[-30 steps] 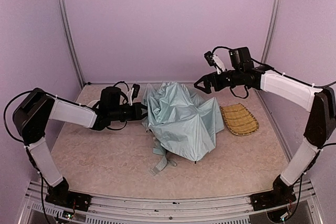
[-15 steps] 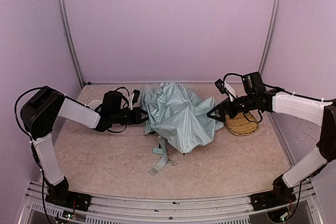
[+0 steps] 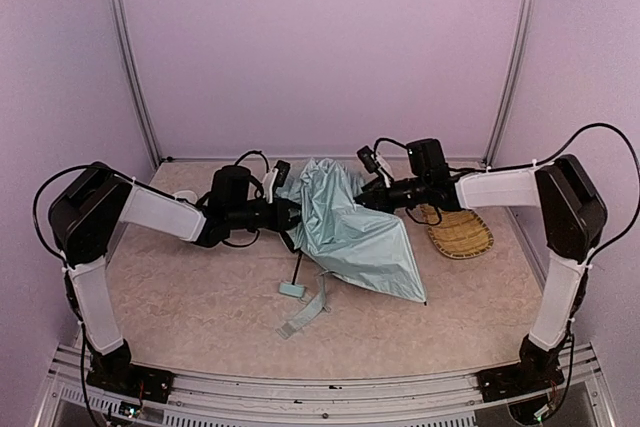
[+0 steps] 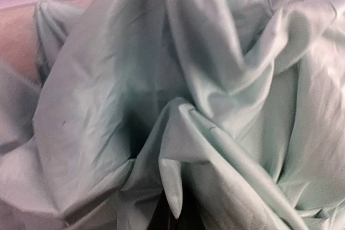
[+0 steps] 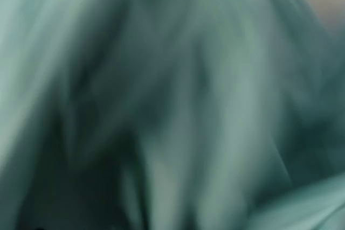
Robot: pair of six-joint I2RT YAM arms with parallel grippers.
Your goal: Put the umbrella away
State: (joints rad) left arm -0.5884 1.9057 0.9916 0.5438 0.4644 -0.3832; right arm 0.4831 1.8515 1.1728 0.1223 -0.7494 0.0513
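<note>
mint-green umbrella (image 3: pixel 360 239), crumpled and half-collapsed between left claw (image 3: pixel 292 215) and right claw (image 3: pixel 363 197), grips indiscernible

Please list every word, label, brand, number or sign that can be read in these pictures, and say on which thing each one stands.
No text can be read in any view.
The umbrella shows only plain pale green cloth with no print; the right wrist view of it is blurred.
The straw tray shows only plain weave, with no label visible.
</note>
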